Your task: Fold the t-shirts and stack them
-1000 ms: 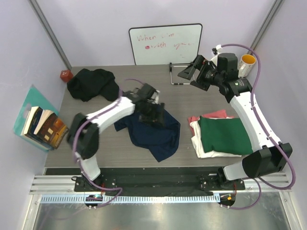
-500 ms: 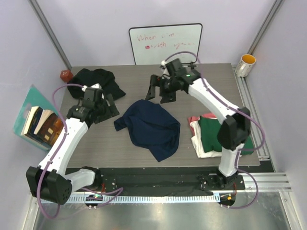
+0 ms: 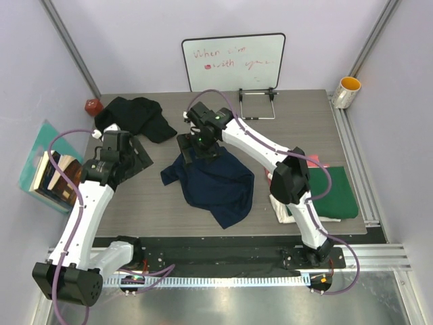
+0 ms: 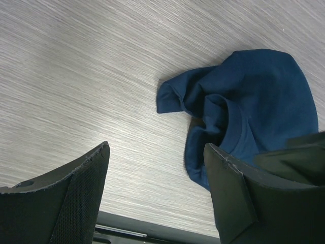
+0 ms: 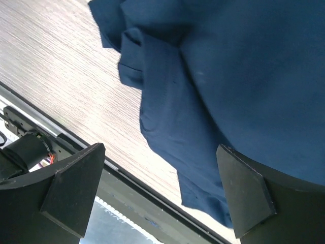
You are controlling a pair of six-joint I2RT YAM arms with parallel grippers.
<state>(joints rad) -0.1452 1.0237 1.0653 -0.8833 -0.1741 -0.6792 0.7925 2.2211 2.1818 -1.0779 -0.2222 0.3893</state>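
- Top external view: a grey wood-grain tabletop (image 3: 149,203) sits between pale lilac walls, with a whiteboard (image 3: 233,62) bearing red writing propped at the back.
- Left pincer (image 3: 139,157) hangs spread wide and released over bare wood, gripping nothing.
- Right pincer (image 3: 199,145) is also spread wide, empty, and poised over cloth.
- Navy blue t-shirt (image 3: 216,179) lies crumpled directly beneath the right pincer and off to the right of the left pincer.
- Black t-shirt (image 3: 132,115) is heaped just behind the left pincer, toward the back wall.
- Dark green t-shirt (image 3: 335,193) lies folded over lighter ones, well to the right of the right pincer.
- A yellow mug (image 3: 348,91) stands beyond the tabletop's far right corner, and books (image 3: 61,177) lie off its left edge.
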